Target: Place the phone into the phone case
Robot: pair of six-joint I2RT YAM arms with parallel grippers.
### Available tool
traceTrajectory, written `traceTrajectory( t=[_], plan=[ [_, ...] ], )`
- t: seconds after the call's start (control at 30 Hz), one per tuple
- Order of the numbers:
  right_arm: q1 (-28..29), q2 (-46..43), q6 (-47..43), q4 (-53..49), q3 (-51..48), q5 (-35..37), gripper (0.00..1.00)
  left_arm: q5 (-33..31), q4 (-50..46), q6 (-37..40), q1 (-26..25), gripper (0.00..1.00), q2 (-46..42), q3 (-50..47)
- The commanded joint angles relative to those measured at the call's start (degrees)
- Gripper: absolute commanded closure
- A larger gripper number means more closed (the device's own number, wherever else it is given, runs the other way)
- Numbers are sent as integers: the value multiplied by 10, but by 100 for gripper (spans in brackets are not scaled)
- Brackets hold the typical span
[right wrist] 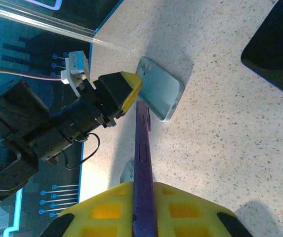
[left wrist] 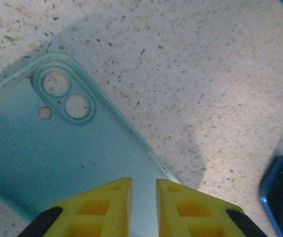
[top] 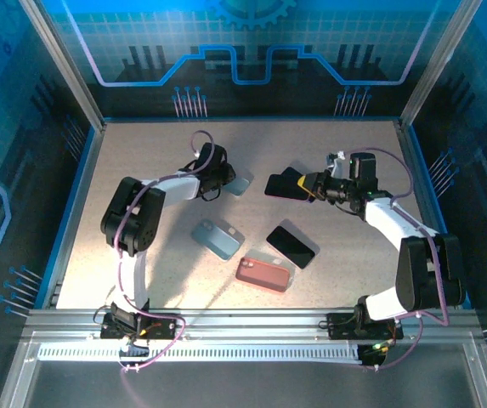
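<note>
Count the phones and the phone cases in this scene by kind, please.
Phones: 3 (held phone, two black phones lying flat)
Cases: 3 (pale teal case, blue-grey case, red case)
Total: 6

On tbl (top: 141, 161) lie blue case (top: 218, 239), pink case (top: 264, 274) & 2 blk phones (top: 291, 246).

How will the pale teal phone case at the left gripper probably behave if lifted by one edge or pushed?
The teal case is an empty thin shell, so probably light and bendy when pinched at one rim. Lying flat on the table, it would likely slide, not tip.
</note>
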Motion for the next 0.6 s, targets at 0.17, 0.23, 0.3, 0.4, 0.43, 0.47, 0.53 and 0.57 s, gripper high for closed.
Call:
traceTrajectory(
  t=[0.17,0.23,0.3,0.4,0.43,0.47,0.53,0.57],
  plan=[
    [-18,-30,-12,0,-14,-14,100,46,-53,-11,5,82,46,31],
    [-20,-38,-13,-1,-18,-13,100,48,-53,-19,2,82,45,22],
    [-21,-43,-14,-6,-21,-13,100,48,-64,-23,-2,83,48,21],
    [-22,-49,-16,-12,-23,-13,100,50,-65,-33,-12,84,45,8],
    [-21,-51,-16,-12,-25,-13,100,50,-66,-37,-16,84,43,3],
    [-21,-53,-16,-14,-26,-13,100,52,-65,-44,-21,84,40,-4],
    [-21,-60,-15,-16,-31,-14,100,54,-60,-65,-33,85,33,-19],
    [-21,-64,-15,-17,-34,-14,100,57,-56,-80,-39,85,29,-28]
  ],
)
